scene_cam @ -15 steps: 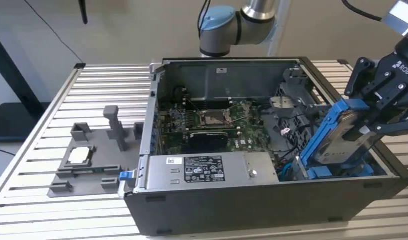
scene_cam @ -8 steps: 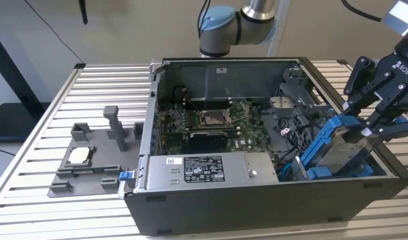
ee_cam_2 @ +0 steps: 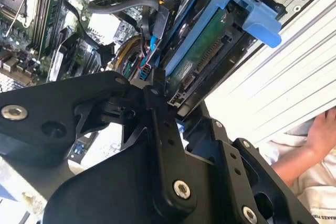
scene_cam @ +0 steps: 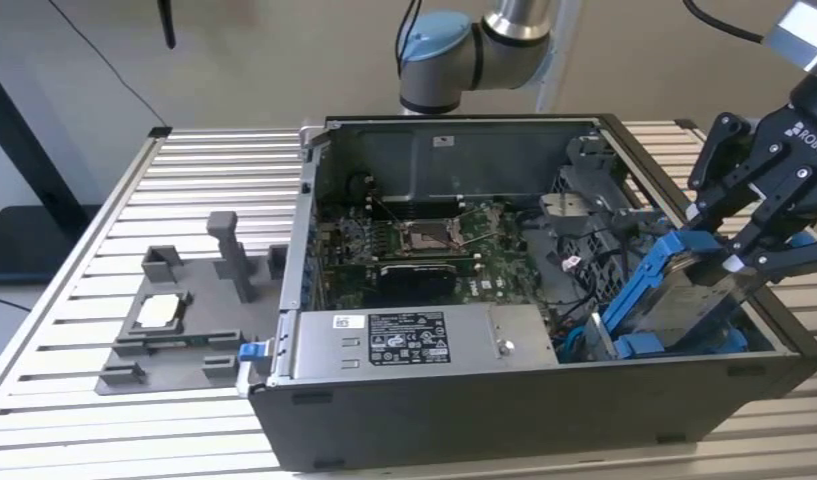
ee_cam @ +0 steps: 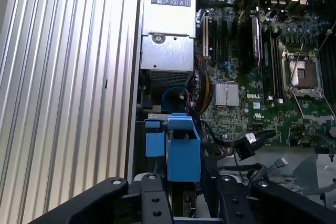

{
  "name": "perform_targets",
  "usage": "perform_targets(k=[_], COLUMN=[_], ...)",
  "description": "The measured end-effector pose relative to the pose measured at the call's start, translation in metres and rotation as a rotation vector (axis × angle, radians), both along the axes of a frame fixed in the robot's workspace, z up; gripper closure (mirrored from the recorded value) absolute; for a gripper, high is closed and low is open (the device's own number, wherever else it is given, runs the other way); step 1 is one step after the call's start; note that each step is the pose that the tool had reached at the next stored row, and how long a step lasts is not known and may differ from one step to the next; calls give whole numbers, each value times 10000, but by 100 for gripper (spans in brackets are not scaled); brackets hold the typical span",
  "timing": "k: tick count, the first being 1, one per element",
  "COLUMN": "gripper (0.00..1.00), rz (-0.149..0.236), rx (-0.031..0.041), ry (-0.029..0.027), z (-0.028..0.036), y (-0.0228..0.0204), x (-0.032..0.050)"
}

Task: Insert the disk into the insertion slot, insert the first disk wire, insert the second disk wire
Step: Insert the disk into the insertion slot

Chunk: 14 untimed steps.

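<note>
Jaws part open around the disk point(scene_cam: 684, 292), tilted, its lower end at the insertion slot point(scene_cam: 608, 343)

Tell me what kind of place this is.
Probably a robotics lab bench for computer assembly: an open black desktop computer case sits on a ribbed aluminium table, beside a grey plastic parts fixture.

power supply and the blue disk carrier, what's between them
A looped blue cable lies between the power supply and the blue disk carrier, in the first wrist view.
</note>
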<state>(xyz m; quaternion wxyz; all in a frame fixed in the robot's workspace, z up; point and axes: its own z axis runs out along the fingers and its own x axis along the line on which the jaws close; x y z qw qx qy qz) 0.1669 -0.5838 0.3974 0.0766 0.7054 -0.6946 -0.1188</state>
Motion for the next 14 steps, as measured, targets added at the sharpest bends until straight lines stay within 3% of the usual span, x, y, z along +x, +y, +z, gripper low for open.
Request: perform_targets(k=[6,7,11,13,14], gripper=[52,45,45,55,55], rz=[0,0,0,0,0], rx=[-1,0,-1,0,-1], ry=[-7,-7,-12,-15,-15], z=[0,0,0,0,0], y=[0,0,0,0,0], x=[0,0,0,0,0])
